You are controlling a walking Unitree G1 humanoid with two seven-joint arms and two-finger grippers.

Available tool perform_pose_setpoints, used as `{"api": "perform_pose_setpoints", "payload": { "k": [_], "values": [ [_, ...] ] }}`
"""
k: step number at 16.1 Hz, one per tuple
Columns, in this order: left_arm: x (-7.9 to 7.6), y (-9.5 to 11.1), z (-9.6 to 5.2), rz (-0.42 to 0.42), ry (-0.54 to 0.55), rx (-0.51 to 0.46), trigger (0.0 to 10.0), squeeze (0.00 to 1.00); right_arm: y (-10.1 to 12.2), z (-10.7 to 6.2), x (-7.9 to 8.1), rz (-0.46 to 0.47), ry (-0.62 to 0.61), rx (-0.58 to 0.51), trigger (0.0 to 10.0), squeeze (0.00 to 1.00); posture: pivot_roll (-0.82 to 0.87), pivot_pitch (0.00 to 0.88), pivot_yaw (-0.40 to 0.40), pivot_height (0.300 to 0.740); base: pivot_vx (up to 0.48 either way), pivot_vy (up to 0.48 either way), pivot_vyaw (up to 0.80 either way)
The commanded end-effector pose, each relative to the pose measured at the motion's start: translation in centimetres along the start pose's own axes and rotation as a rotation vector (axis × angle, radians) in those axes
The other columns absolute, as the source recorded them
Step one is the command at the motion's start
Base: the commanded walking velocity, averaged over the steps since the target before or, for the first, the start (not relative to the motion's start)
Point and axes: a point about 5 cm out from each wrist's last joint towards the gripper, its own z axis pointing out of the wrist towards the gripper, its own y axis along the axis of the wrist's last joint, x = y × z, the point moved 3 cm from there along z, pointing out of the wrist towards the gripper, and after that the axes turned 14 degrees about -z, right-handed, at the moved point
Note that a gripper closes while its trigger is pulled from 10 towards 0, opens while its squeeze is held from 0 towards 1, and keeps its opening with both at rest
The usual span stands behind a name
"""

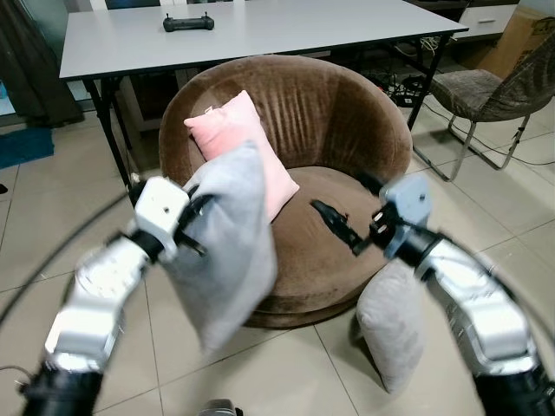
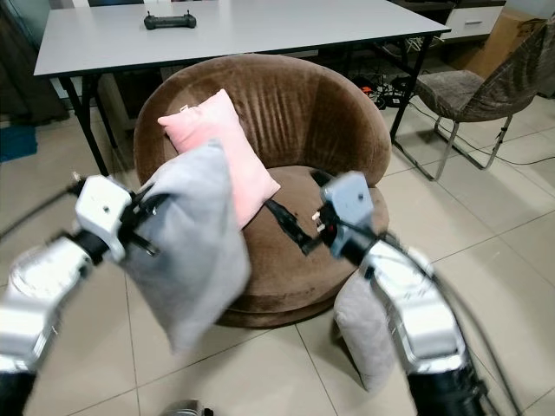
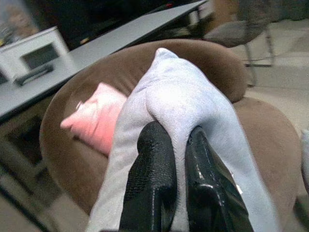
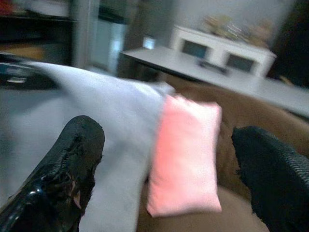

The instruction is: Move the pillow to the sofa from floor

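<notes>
A grey pillow (image 1: pixel 230 251) hangs in the air at the front left of the round brown sofa (image 1: pixel 347 130), with my left gripper (image 1: pixel 195 227) shut on its edge. In the left wrist view the black fingers (image 3: pixel 149 164) pinch a fold of the grey fabric (image 3: pixel 193 96). A pink pillow (image 1: pixel 238 139) leans against the sofa's back, partly behind the grey one. My right gripper (image 1: pixel 334 224) is open over the seat, holding nothing. A second grey pillow (image 1: pixel 395 325) stands on the tiled floor against the sofa's right front, under my right arm.
Behind the sofa stands a grey table (image 1: pixel 260 30) with black legs and a black controller (image 1: pixel 188 23) on it. A padded chair (image 1: pixel 486 91) is at the back right, with cables on the floor near it. Open tiles lie to the front left.
</notes>
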Motion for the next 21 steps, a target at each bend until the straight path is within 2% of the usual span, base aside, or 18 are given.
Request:
{"api": "perform_pose_setpoints", "payload": {
  "k": [1, 3, 5, 6, 7, 8, 10, 12, 14, 17, 18, 19, 20, 21],
  "values": [
    [-0.1, 2.0, 0.3, 0.046, -0.085, -0.073, 10.0, 0.00, 1.0, 0.2, 0.1, -0.072, 0.083, -0.039, 10.0, 0.00, 0.05, 0.000, 0.011, 0.740, 0.000, 0.000, 0.00],
    [-0.2, 2.9, 0.6, 0.128, -0.231, -0.057, 10.0, 0.00, 1.6, 0.7, 0.7, -0.228, 0.237, -0.050, 10.0, 0.00, 0.05, 0.000, 0.010, 0.740, 0.000, 0.000, 0.00],
    [-0.5, 3.5, 1.0, 0.247, -0.382, -0.021, 10.0, 0.00, 3.4, 1.5, 1.0, -0.301, 0.364, -0.108, 10.0, 0.00, 0.05, 0.000, 0.003, 0.740, 0.000, 0.000, 0.00],
    [-0.8, 4.0, 1.3, 0.289, -0.431, -0.027, 10.0, 0.00, 4.0, 1.8, 1.1, -0.301, 0.416, -0.126, 10.0, 0.00, 0.05, 0.000, -0.001, 0.740, 0.000, 0.000, 0.00],
    [-1.2, 4.3, 1.5, 0.320, -0.469, -0.032, 10.0, 0.00, 4.3, 2.0, 1.1, -0.292, 0.446, -0.133, 10.0, 0.93, 0.05, 0.000, -0.004, 0.740, 0.000, 0.000, 0.00],
    [-1.3, 4.4, 1.5, 0.328, -0.482, -0.034, 10.0, 0.00, 4.4, 2.1, 1.1, -0.292, 0.451, -0.133, 10.0, 1.00, 0.05, 0.000, -0.004, 0.740, 0.000, 0.000, 0.00],
    [-2.9, 4.7, 1.2, 0.436, -0.618, -0.038, 10.0, 0.00, 5.1, 2.6, 0.5, -0.259, 0.537, -0.144, 10.0, 1.00, 0.05, 0.000, -0.016, 0.740, 0.000, 0.000, 0.00],
    [-3.8, 4.8, 1.0, 0.533, -0.709, -0.041, 10.0, 0.00, 4.9, 2.5, 0.8, -0.218, 0.664, -0.092, 10.0, 1.00, 0.05, 0.000, -0.022, 0.740, 0.000, 0.000, 0.00],
    [-4.7, 5.2, 0.7, 0.579, -0.763, -0.058, 10.0, 0.00, 4.4, 2.5, 1.0, -0.219, 0.725, -0.049, 10.0, 1.00, 0.05, 0.000, -0.030, 0.740, 0.000, 0.000, 0.00],
    [-5.7, 6.2, 0.3, 0.660, -0.829, -0.090, 10.0, 0.00, 3.6, 2.3, 1.5, -0.173, 0.818, 0.023, 10.0, 1.00, 0.06, 0.000, -0.038, 0.740, 0.000, 0.000, 0.00],
    [-6.0, 6.5, 0.2, 0.676, -0.841, -0.105, 10.0, 0.00, 3.0, 2.5, 1.4, -0.194, 0.804, 0.058, 10.0, 0.94, 0.06, 0.000, -0.041, 0.740, 0.000, 0.000, 0.00],
    [-6.1, 6.7, 0.1, 0.684, -0.845, -0.115, 10.0, 0.00, 2.7, 2.7, 1.3, -0.203, 0.796, 0.076, 10.0, 0.94, 0.06, 0.000, -0.041, 0.740, 0.000, 0.000, 0.00],
    [-6.5, 7.1, 0.1, 0.696, -0.860, -0.136, 10.0, 0.00, 2.0, 2.9, 1.3, -0.208, 0.784, 0.116, 10.0, 0.00, 0.06, 0.000, -0.043, 0.740, 0.000, 0.000, 0.00],
    [-6.9, 7.4, -0.1, 0.706, -0.874, -0.151, 10.0, 0.00, 1.4, 2.8, 1.3, -0.198, 0.790, 0.157, 10.0, 0.00, 0.06, 0.000, -0.043, 0.740, 0.000, 0.000, 0.00]
  ]
}}
